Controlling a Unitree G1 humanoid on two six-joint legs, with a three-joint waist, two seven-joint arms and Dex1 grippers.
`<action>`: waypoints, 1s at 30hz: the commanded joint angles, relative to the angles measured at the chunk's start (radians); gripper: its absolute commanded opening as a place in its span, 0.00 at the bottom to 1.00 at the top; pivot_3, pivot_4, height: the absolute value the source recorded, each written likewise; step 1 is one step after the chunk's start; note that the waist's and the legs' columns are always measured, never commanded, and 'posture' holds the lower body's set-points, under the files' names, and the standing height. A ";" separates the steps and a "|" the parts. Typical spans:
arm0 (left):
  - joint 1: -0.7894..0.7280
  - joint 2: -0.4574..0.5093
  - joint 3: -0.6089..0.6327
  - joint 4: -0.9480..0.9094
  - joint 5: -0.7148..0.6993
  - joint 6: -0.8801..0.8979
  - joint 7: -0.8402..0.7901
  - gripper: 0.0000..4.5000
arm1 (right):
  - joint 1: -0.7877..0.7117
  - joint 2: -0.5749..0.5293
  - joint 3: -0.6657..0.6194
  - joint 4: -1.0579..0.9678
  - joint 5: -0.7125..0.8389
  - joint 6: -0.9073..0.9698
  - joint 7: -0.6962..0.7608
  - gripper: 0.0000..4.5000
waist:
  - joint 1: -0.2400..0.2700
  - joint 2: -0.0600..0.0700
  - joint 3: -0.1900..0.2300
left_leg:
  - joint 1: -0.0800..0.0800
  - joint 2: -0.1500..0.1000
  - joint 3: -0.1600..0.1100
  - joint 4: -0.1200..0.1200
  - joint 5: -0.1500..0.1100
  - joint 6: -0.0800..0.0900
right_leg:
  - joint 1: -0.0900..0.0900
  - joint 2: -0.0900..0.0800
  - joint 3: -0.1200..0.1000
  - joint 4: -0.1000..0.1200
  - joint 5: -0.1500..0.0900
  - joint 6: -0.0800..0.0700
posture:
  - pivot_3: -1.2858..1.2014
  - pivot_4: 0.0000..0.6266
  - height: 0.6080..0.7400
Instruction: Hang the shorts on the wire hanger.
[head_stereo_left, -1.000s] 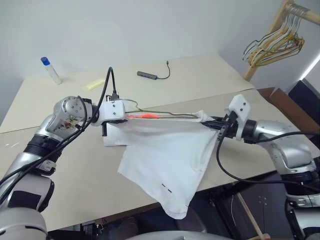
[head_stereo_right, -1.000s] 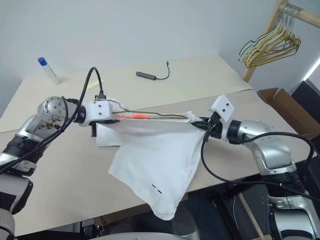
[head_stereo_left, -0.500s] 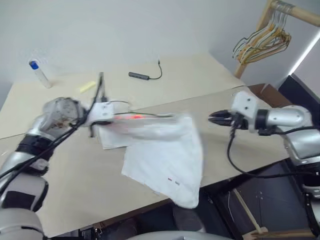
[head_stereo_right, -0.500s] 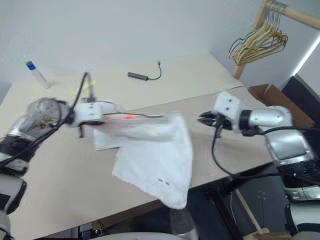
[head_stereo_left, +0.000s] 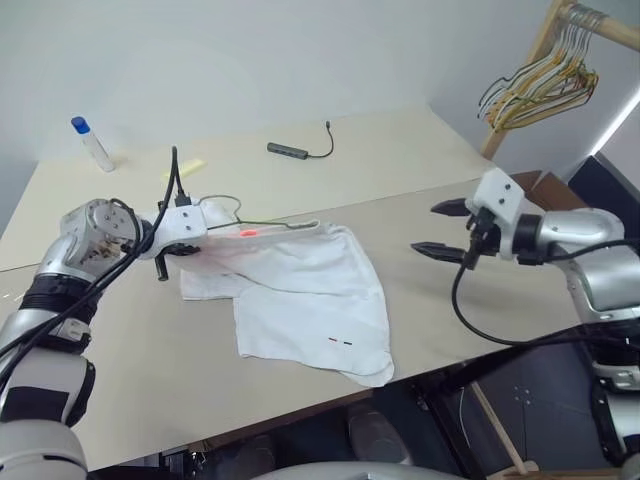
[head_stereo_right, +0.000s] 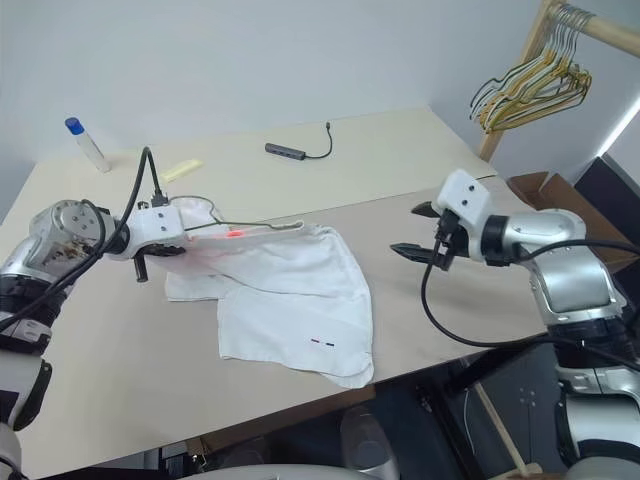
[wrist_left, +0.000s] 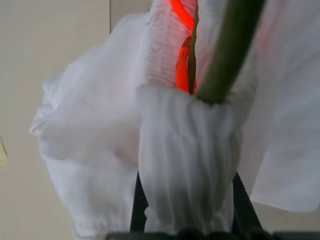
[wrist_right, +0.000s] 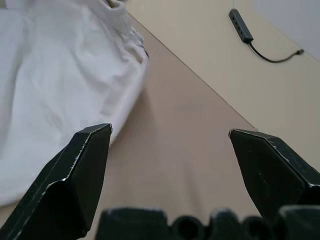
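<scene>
The white shorts lie spread on the table, one hem corner at the front edge, two small dark marks near it. My left gripper is shut on the bunched waistband at the shorts' left end. The thin olive-green wire hanger comes out of that bunched fabric and runs along the waistband, beside an orange cord. My right gripper hovers open above the table to the right of the shorts, with nothing between its fingers.
On the far half of the beige table are a blue-capped bottle, a yellow note and a black hub with cable. A bunch of hangers hangs on a wooden rack at the back right. A cardboard box stands beyond the table's right edge.
My right gripper let go of the shorts, opened wide and drew off to the right. The freed end dropped onto the table. My left gripper moved left with the waistband.
</scene>
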 joint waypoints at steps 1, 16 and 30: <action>-0.049 -0.005 0.057 -0.038 -0.032 -0.025 -0.026 0.00 | -0.117 0.024 0.052 0.004 -0.028 0.080 0.022 0.99 | 0.001 0.000 0.000 | 0.000 0.000 0.000 0.000 0.000 0.000 | 0.000 0.000 0.000 0.000 0.000 0.000 | 0.42 0.00 1.00; -0.074 -0.037 0.087 -0.085 -0.039 -0.031 -0.059 0.00 | -0.375 0.218 0.272 0.313 -0.229 0.055 0.112 0.80 | 0.004 0.000 0.000 | -0.002 -0.002 -0.001 0.000 0.000 0.000 | -0.003 -0.002 0.000 0.004 0.000 0.000 | 0.43 0.00 1.00; -0.033 -0.030 0.089 -0.117 -0.039 -0.029 -0.079 0.00 | -0.350 0.192 0.187 0.297 -0.204 0.105 0.151 0.01 | 0.004 0.000 0.000 | -0.002 -0.002 -0.002 0.000 0.000 0.000 | -0.004 -0.002 0.000 0.005 0.000 0.000 | 0.43 0.00 1.00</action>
